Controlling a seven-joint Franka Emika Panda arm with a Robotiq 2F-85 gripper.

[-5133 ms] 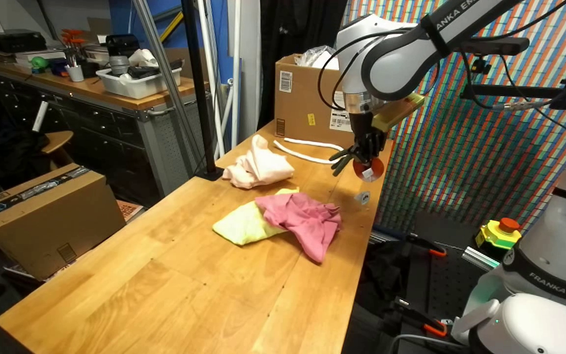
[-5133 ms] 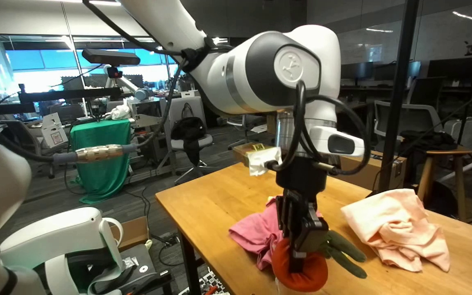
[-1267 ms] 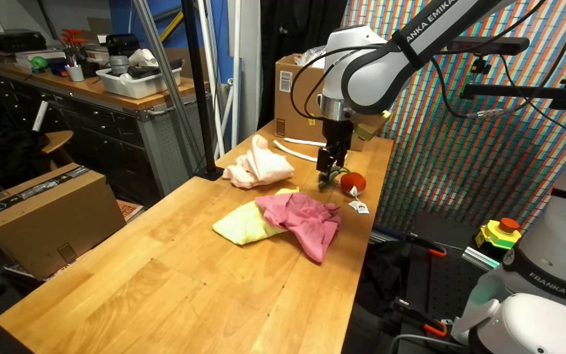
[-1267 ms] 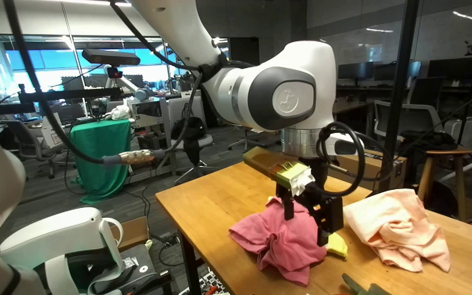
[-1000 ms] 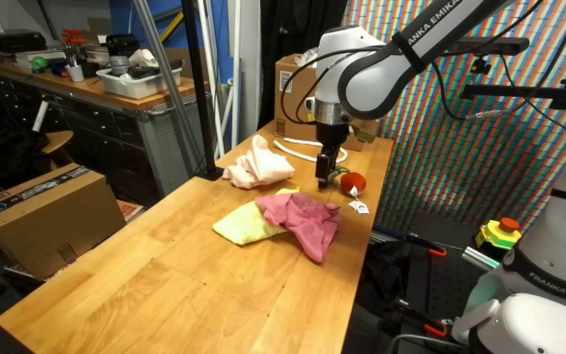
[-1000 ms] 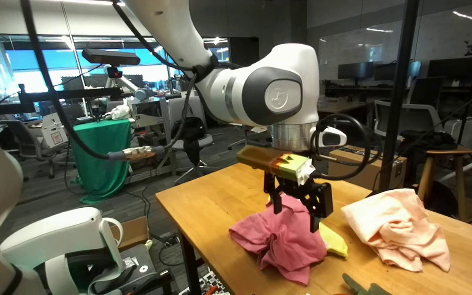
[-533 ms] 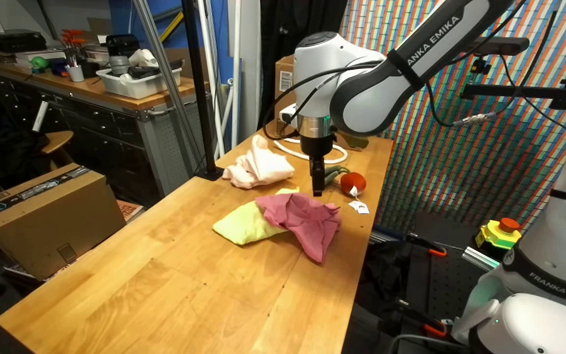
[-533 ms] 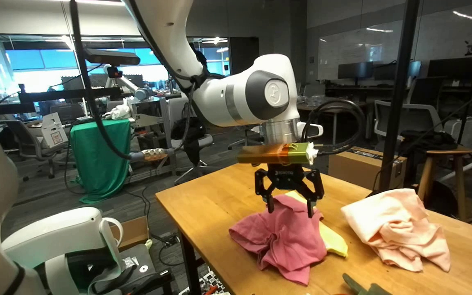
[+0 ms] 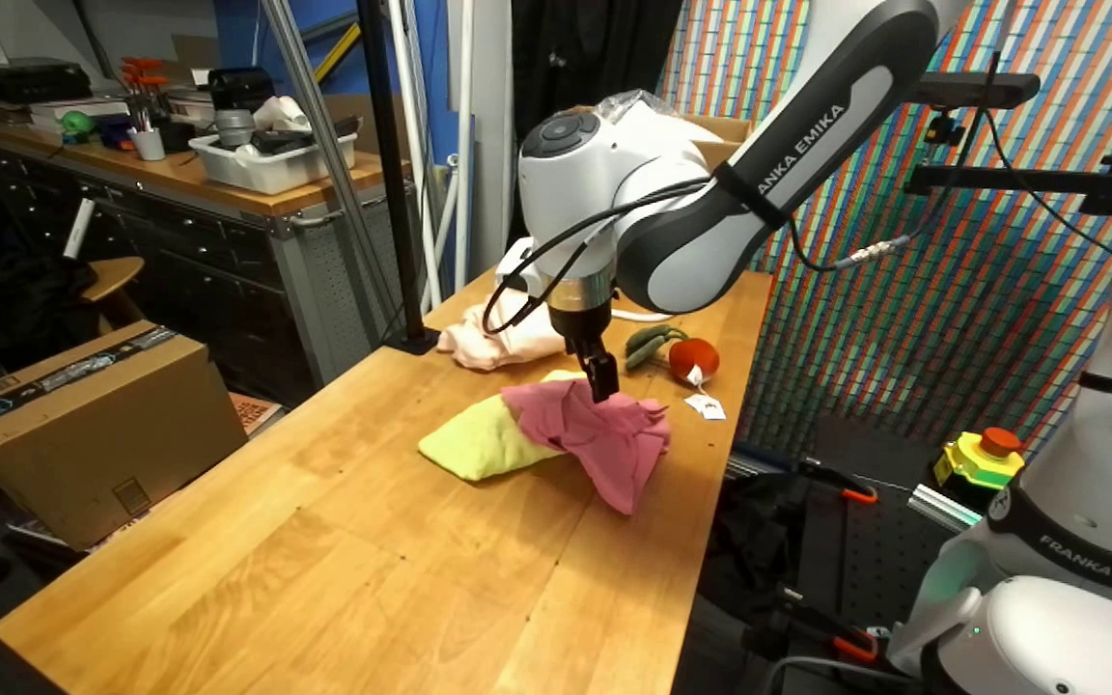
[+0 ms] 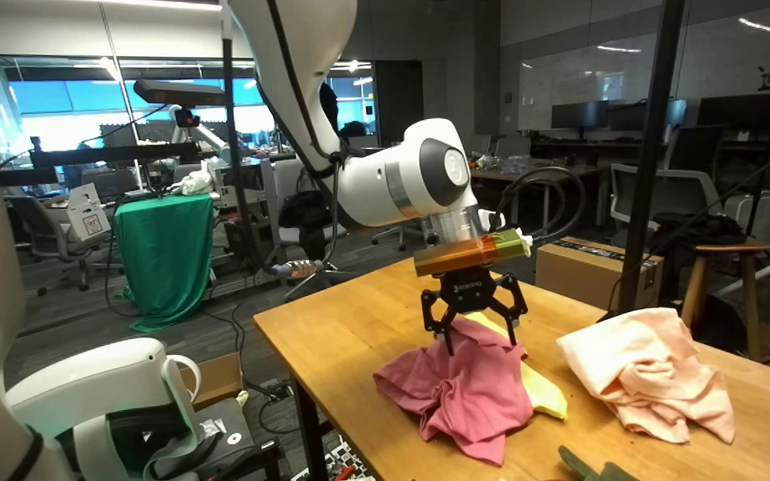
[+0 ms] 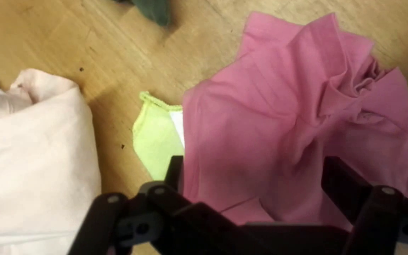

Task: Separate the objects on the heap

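Pink cloth (image 10: 462, 397) lies over part of the yellow cloth (image 9: 484, 444), right under my wide-spread, empty fingers (image 11: 344, 189), so I think I should reach straight down.

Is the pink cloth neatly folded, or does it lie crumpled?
Crumpled: in the wrist view, the pink cloth shows bunched folds and uneven edges.

The table (image 9: 353, 541) bears cream cloth (image 10: 649, 374), yellow cloth (image 9: 484, 441) (partly under pink cloth (image 10: 465, 394)), a red ball (image 9: 692, 358).

Cardboard box (image 9: 122, 444), white bin (image 9: 262, 174), green drape (image 10: 164, 257)
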